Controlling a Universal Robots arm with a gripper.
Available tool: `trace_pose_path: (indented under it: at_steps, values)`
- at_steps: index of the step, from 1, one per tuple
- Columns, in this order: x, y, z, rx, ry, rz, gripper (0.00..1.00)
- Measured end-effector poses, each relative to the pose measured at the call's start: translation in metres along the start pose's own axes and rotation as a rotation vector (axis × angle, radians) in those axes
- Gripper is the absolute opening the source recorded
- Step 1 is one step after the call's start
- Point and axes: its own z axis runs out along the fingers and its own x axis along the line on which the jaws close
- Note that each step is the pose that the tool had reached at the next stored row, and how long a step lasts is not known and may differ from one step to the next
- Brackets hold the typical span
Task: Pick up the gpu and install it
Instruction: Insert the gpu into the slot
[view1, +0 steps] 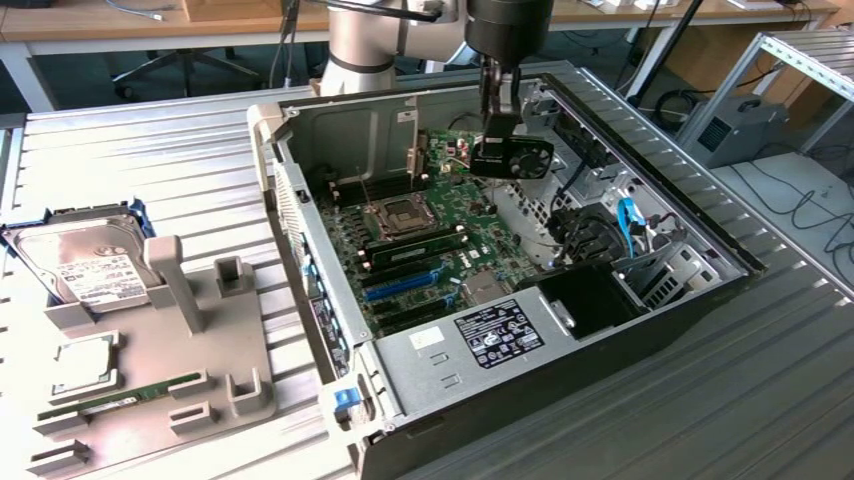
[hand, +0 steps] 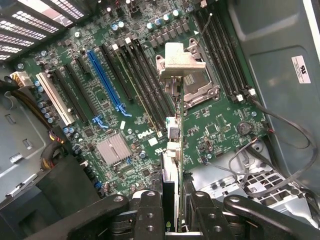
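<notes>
Ribbed metal bench (view1: 160, 140) carries open pc case (view1: 601, 350), motherboard (hand: 215, 125) exposed. Gripper (view1: 497, 128) clamped on gpu (view1: 515, 158); card hangs above board, clear of slots, toward case's far end. Judged light, stiff, fragile (edge contacts dislike pressure), so best held across flat faces, away from bracket (hand: 182, 61). Wrist view gives card edge-on: faces hidden, lower edge hard to make out, target slot beneath unclear.

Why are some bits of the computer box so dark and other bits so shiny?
Exterior view: the ridged metal table catches bright light, while deep parts of the case sit in shadow. Wrist view: the silver bracket on the gpu looks pale and bright, and the jaws gripping it look black.
</notes>
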Motion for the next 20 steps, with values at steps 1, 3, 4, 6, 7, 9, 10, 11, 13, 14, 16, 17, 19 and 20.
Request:
trace_pose_path:
  at_steps: [1, 3, 4, 6, 7, 9, 10, 11, 13, 14, 16, 17, 19, 20]
  values:
    - [0.0000, 0.0000, 0.0000, 0.0000, -0.0002, -0.002, 0.26]
    - [0.0000, 0.0000, 0.0000, 0.0001, -0.0007, -0.007, 0.26]
    - [0.0000, 0.0000, 0.0000, 0.0001, -0.0009, -0.008, 0.26]
    - [0.0000, 0.0000, 0.0000, 0.0001, -0.0014, -0.013, 0.26]
    - [0.0000, 0.0000, 0.0000, 0.0001, -0.0016, -0.015, 0.26]
    - [0.0000, 0.0000, 0.0000, 0.0002, -0.0021, -0.019, 0.26]
    - [0.0000, 0.0000, 0.0000, 0.0002, -0.0023, -0.021, 0.26]
    - [0.0000, 0.0000, 0.0000, 0.0002, -0.0025, -0.023, 0.26]
    - [0.0000, 0.0000, 0.0000, 0.0003, -0.0030, -0.027, 0.26]
    - [0.0000, 0.0000, 0.0000, 0.0003, -0.0033, -0.029, 0.26]
    - [0.0000, 0.0000, 0.0000, 0.0003, -0.0037, -0.034, 0.26]
    - [0.0000, 0.0000, 0.0000, 0.0004, -0.0041, -0.037, 0.26]
    - [0.0000, 0.0000, 0.0000, 0.0004, -0.0046, -0.041, 0.26]
    - [0.0000, 0.0000, 0.0000, 0.0004, -0.0048, -0.043, 0.26]
